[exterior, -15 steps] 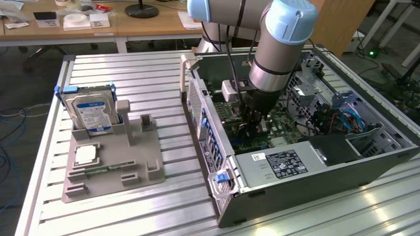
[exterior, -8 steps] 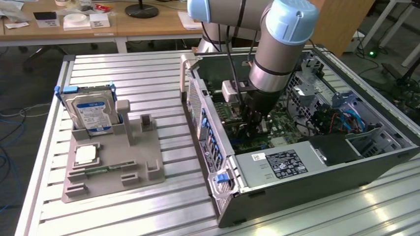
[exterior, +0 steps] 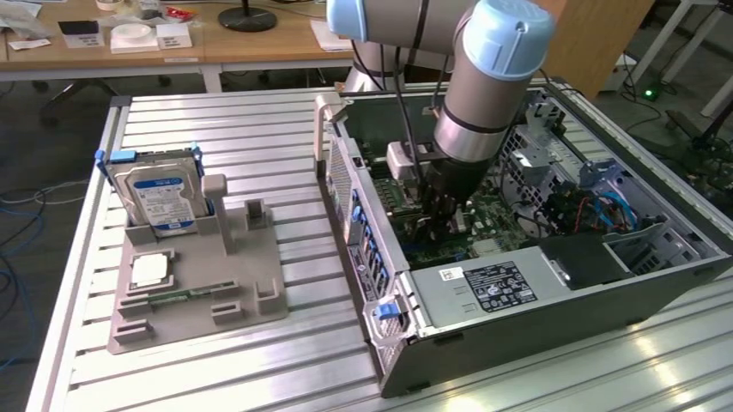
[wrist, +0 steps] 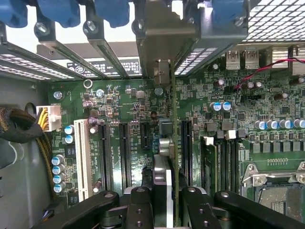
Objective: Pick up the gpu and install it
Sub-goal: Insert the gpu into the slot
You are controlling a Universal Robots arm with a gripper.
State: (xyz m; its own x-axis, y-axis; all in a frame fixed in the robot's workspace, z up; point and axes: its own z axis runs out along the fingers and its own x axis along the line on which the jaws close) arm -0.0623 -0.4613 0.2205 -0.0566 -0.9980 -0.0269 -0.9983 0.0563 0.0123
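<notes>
I am reaching down into the open grey metal computer case (exterior: 538, 283), my gripper (wrist: 167, 200) sitting just above the green motherboard (wrist: 128, 119). My black, rounded fingers (wrist: 138, 205) are clamping the gpu (wrist: 173, 143), a thin flat card seen edge-on, standing upright over the long dark slots (wrist: 125, 157), its silver metal bracket (wrist: 164, 43) lying against the case's slotted rear wall. On the ribbed aluminium table (exterior: 229, 129), a silver hard drive (exterior: 160, 199) is standing in a grey plastic holder (exterior: 195, 296).
</notes>
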